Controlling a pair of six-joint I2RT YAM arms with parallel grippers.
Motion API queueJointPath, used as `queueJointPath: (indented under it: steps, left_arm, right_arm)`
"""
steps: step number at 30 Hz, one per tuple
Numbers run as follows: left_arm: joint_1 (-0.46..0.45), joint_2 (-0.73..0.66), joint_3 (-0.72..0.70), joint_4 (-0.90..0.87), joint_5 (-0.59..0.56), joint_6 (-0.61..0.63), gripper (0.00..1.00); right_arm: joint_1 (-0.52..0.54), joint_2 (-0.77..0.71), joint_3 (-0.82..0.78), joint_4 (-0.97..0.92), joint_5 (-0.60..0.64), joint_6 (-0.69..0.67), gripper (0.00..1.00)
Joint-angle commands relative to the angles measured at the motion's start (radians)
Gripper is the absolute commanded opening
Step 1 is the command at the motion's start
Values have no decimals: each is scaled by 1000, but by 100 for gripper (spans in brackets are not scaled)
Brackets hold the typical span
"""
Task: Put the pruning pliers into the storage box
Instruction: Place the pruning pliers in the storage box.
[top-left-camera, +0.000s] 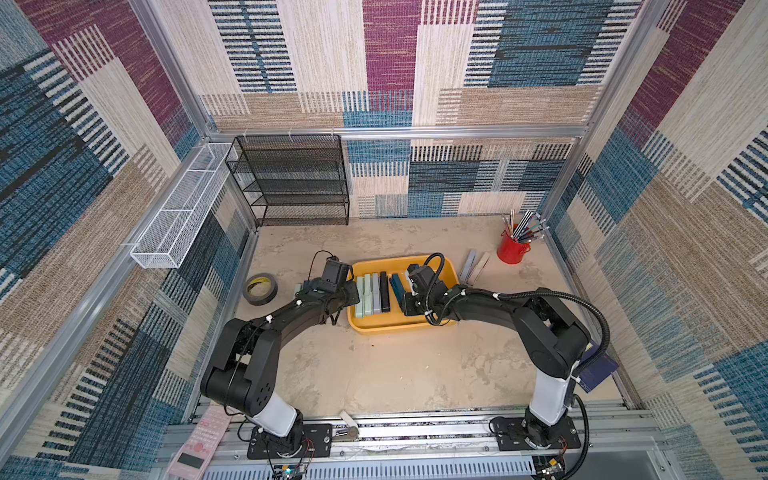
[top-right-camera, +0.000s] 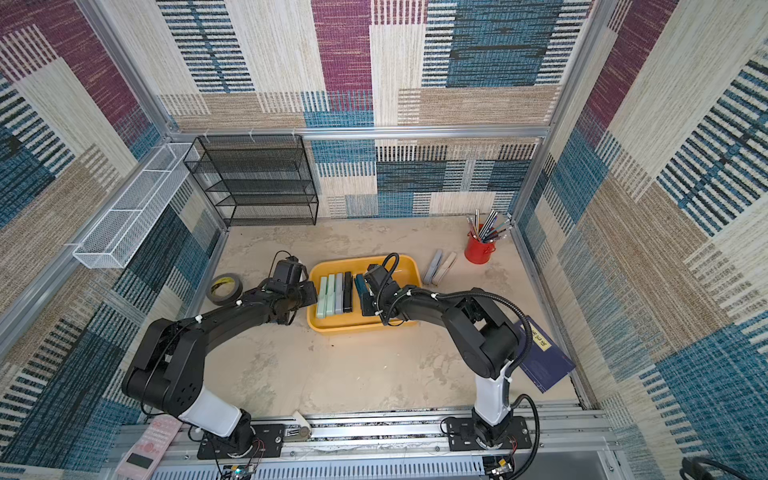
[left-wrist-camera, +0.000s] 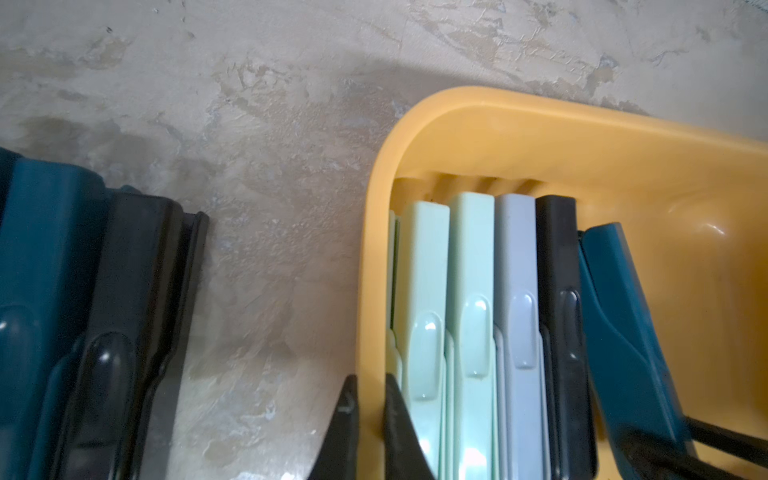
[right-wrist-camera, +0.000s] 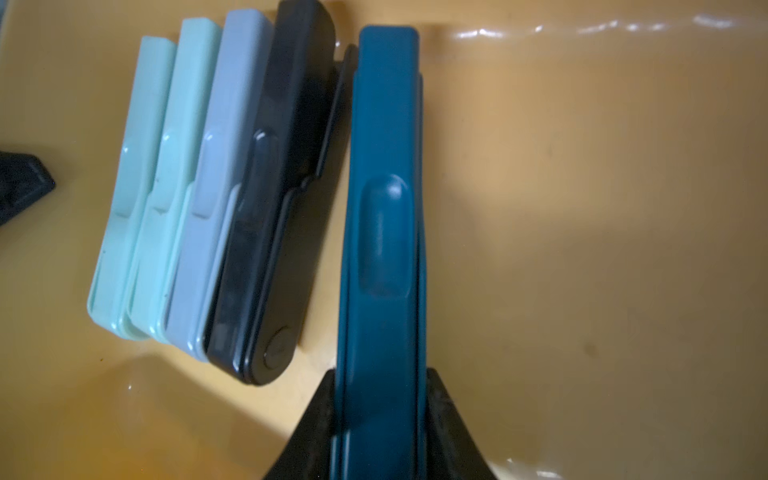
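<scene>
The yellow storage box sits mid-table in both top views. Inside it, two pale green, one grey and one black pruning pliers lie side by side against its left wall. My right gripper is shut on a teal pruning pliers, holding it inside the box beside the black one. My left gripper is shut on the box's left rim, one finger outside and one inside. A teal and a black pliers lie on the table left of the box. Grey and cream pliers lie to its right.
A black tape roll lies left of my left arm. A red cup of pens stands at the back right. A black mesh rack and a white wire basket line the back left. A blue book lies by the right arm.
</scene>
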Motion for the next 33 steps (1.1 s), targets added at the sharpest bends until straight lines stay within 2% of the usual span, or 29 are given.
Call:
queueJointPath:
  steps: [1, 11, 24, 33]
  left_arm:
    - [-3, -2, 2, -20, 14, 7, 9]
    - [-5, -10, -3, -35, -4, 22, 9]
    - [-10, -9, -8, -39, -10, 28, 9]
    - [-9, -10, -11, -43, -13, 30, 9]
  right_arm:
    - [3, 13, 16, 66, -11, 33, 26]
    - [5, 53, 43, 81, -36, 63, 28]
    - [10, 28, 38, 99, -80, 81, 44]
    - [11, 29, 40, 119, -111, 87, 45]
